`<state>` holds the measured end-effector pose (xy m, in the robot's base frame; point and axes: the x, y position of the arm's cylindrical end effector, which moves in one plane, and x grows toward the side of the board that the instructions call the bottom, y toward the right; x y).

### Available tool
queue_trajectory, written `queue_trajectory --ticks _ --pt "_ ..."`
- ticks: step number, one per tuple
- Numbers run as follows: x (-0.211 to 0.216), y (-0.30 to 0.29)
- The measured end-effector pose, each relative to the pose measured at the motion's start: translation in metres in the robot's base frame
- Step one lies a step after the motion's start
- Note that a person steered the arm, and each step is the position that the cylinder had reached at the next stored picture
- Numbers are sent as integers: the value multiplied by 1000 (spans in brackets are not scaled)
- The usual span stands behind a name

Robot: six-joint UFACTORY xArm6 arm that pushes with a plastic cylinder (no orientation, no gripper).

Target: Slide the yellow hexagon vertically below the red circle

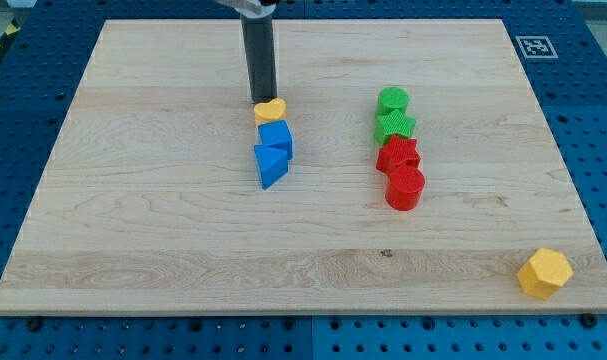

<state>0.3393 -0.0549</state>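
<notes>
Dark, matte, straight rod descending from the frame's upper centre, my tip [262, 99] resting at the board surface, touching or just beside the upper edge of a small yellow heart-shaped block [270, 110]; no jaws to spread or press, nothing pinched.

Pale wooden board [133, 220] with horizontal grain, filling most of the frame, lying on a blue perforated table [603, 120]. Black-and-white square marker [534, 46] at the board's upper right corner.

Two clusters of matte plastic blocks with faintly ribbed sides. Centre-left column, directly below the tip: yellow heart, then a blue cube-like block [276, 138], then a blue triangular wedge [270, 165], each touching the next. Centre-right column: green rounded block [392, 101], exact outline hard to tell, green star [395, 126], red block [397, 154] of unclear outline, and red circle [405, 187], a short cylinder, lowest of the four.

Yellow hexagon [544, 273] alone at the lower right corner of the board, well apart from both clusters, lying to the right of and lower than the red circle. Flat six-sided top face upward; regular outline, no evident long axis; one vertex towards the frame's right.
</notes>
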Motion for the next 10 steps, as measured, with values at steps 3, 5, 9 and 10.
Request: queue_trajectory --ticks 3,5,9,10 --pt "-93 107" --pt "-77 254" --pt "116 386" --pt "154 400"
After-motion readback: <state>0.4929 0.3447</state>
